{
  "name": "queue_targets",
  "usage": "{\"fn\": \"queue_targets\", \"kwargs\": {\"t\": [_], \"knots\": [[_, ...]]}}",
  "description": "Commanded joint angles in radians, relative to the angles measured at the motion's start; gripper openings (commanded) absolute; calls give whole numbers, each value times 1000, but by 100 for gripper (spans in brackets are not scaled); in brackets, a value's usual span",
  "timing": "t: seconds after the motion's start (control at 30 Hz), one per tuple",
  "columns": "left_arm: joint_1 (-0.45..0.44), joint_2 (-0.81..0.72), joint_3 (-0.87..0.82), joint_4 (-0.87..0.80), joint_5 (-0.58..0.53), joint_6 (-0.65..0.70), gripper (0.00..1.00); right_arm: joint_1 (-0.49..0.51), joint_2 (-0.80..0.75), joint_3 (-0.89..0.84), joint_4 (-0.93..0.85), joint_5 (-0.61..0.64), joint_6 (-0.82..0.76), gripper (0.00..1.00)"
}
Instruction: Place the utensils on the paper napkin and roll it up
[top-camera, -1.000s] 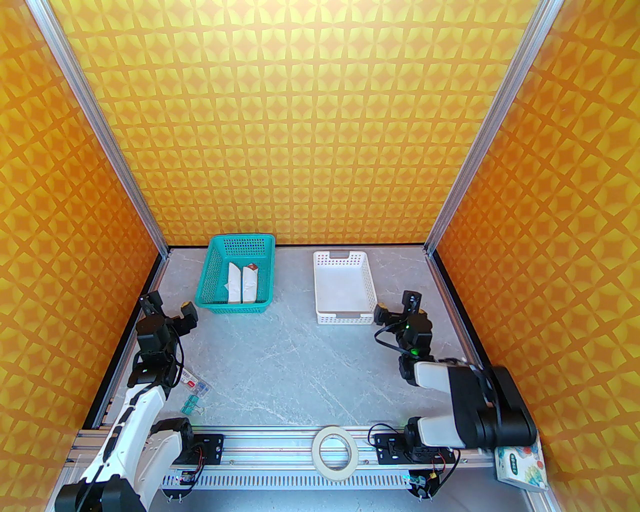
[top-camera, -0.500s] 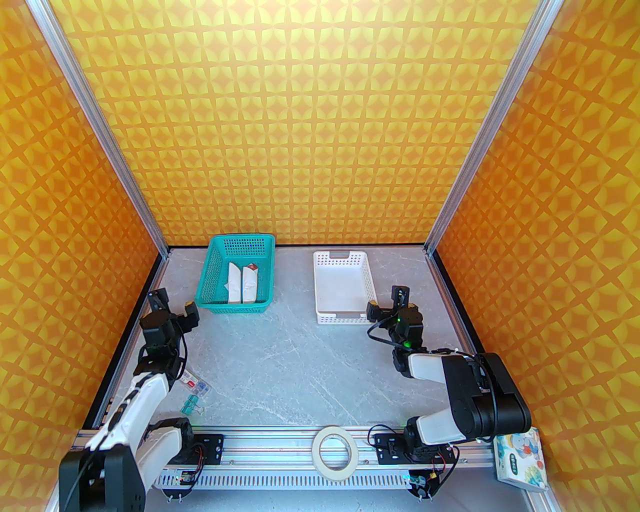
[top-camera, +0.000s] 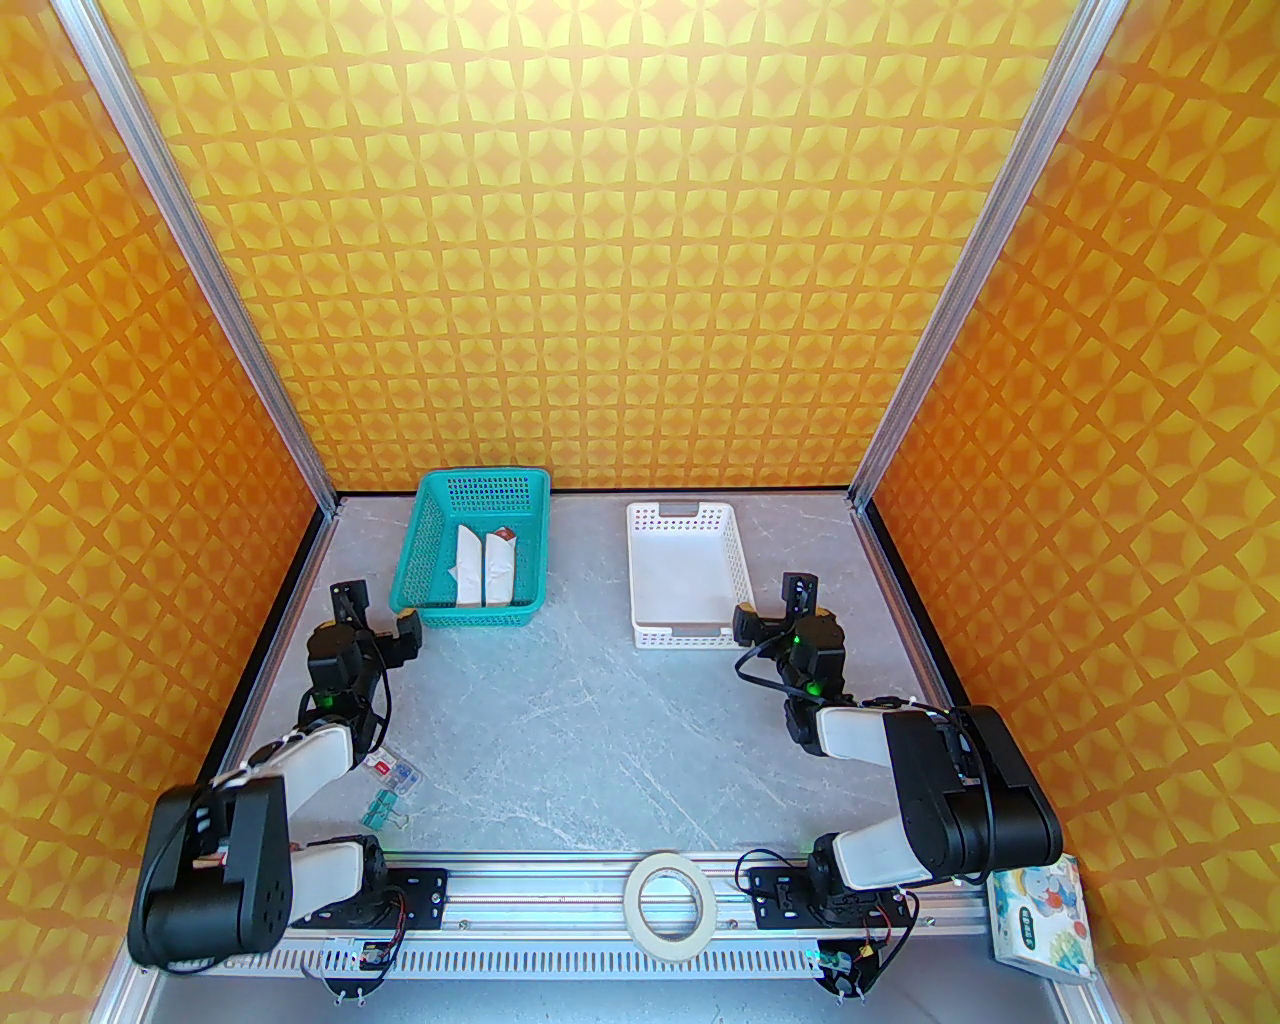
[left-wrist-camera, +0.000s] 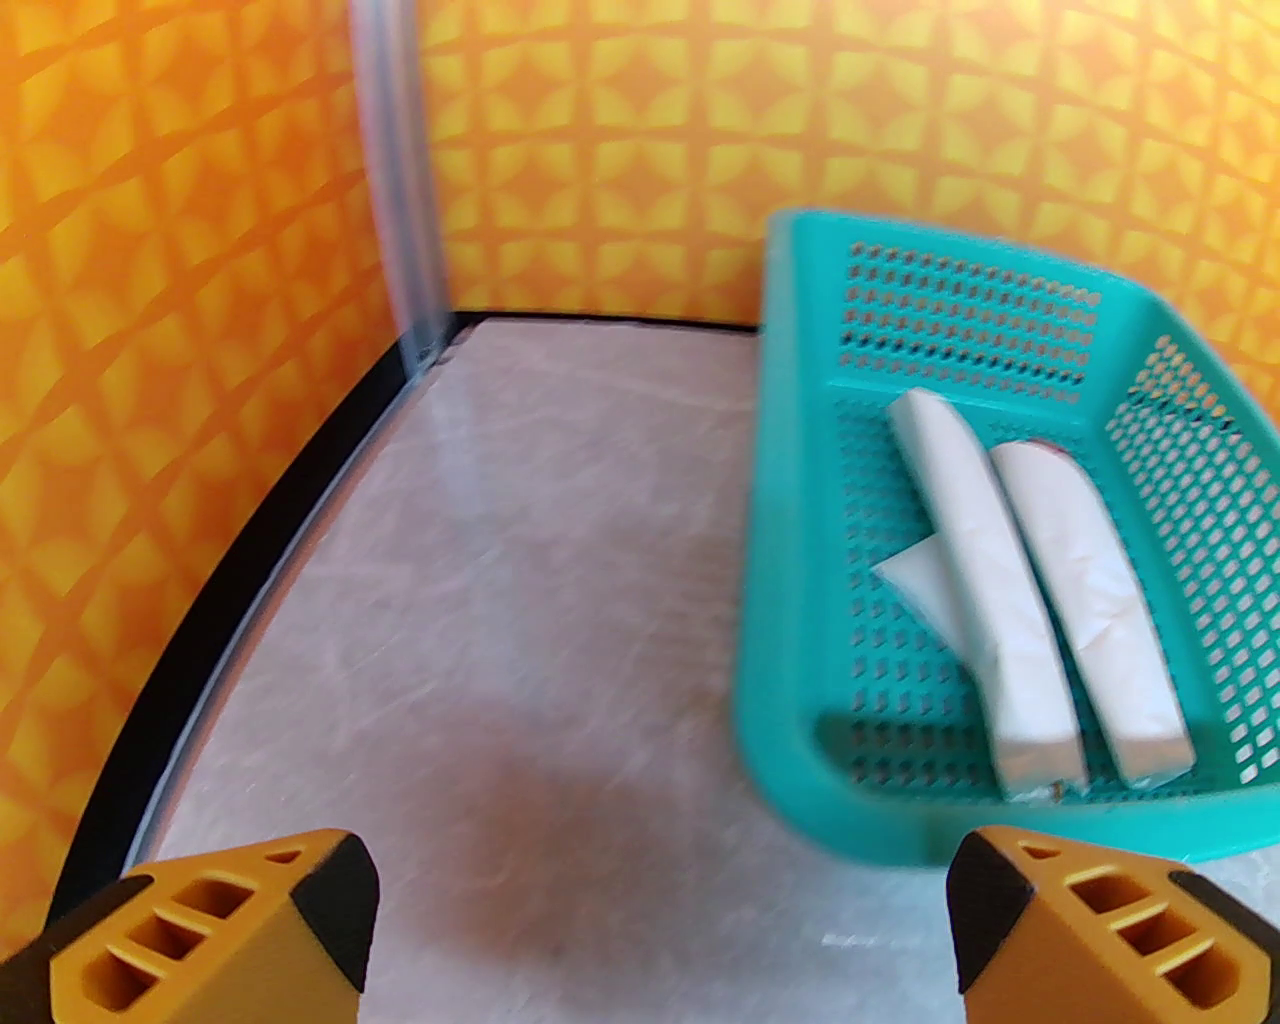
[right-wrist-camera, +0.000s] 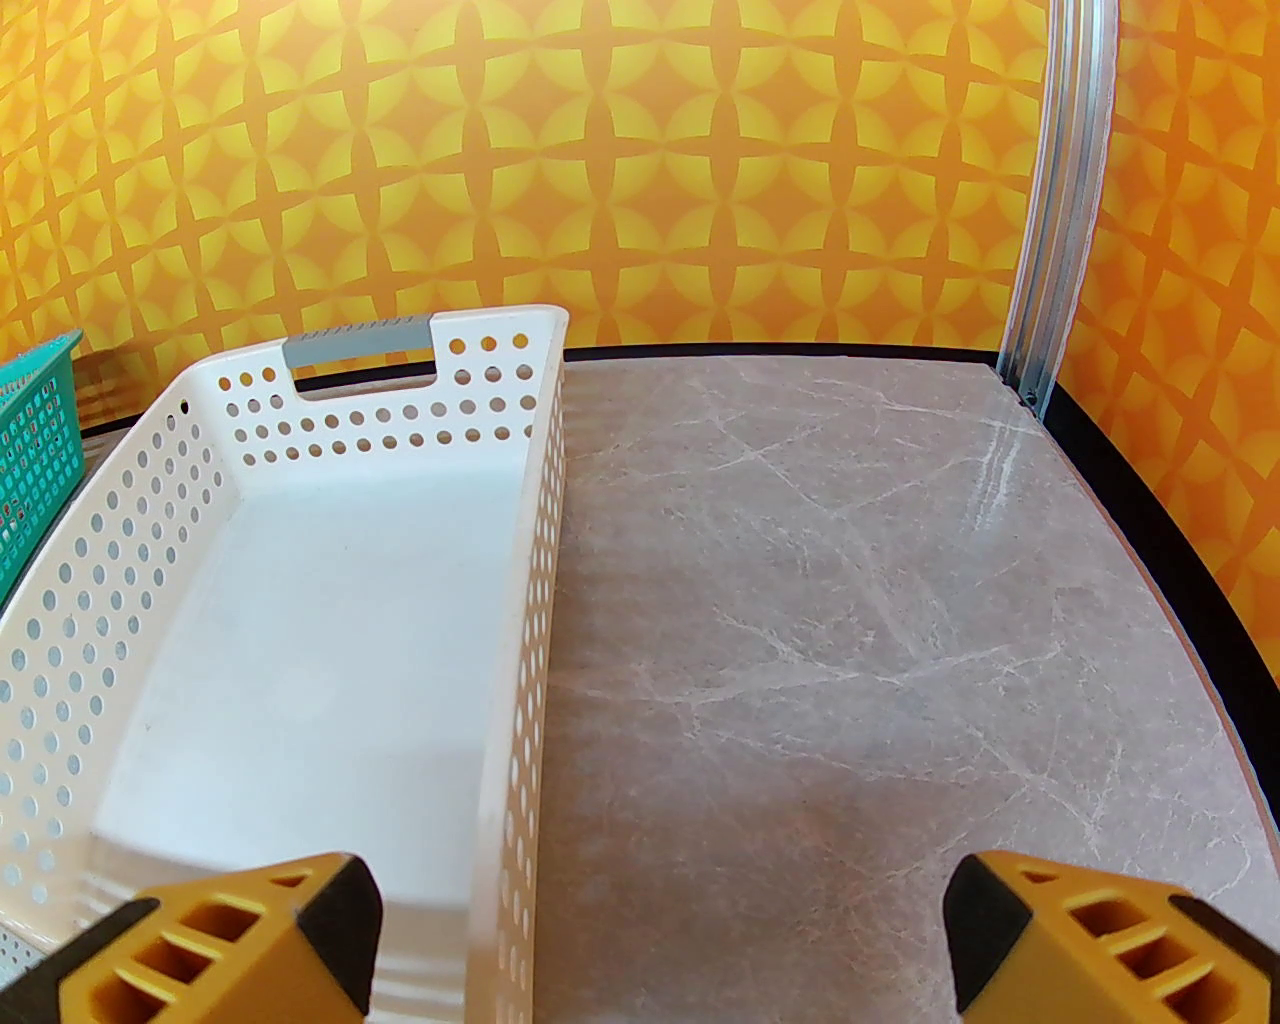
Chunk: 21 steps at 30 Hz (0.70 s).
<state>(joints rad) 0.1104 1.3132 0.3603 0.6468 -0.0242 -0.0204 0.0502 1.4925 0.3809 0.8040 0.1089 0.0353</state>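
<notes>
Your left jaws gape by the near-left corner of the teal basket (top-camera: 428, 545), your right jaws gape by the white basket (top-camera: 688, 634); the paper napkin (left-wrist-camera: 985, 600) lies rolled inside the teal basket

walls (top-camera: 640, 250): we see orange with repeating yellow stars
table (top-camera: 600, 720): we see grey marble, pale veins
left basket (top-camera: 421, 540): teal, perforated
right basket (top-camera: 637, 565): white, perforated
rolls (left-wrist-camera: 985, 600): white
</notes>
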Motion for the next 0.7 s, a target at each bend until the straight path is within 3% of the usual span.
{"fn": "queue_targets", "kwargs": {"t": [0.0, 0.3, 0.47, 0.67], "knots": [[-6, 37, -22, 130, 88, 14, 99, 2, 2, 9, -7, 20, -15, 99], [-6, 224, -61, 381, 115, 9, 99, 2, 2, 11, -8, 21, -15, 99], [-13, 219, 23, 208, 105, 15, 99, 2, 2, 11, -7, 22, -15, 99], [-17, 222, 23, 215, 99, 17, 99, 2, 3, 12, -7, 21, -15, 99]]}}
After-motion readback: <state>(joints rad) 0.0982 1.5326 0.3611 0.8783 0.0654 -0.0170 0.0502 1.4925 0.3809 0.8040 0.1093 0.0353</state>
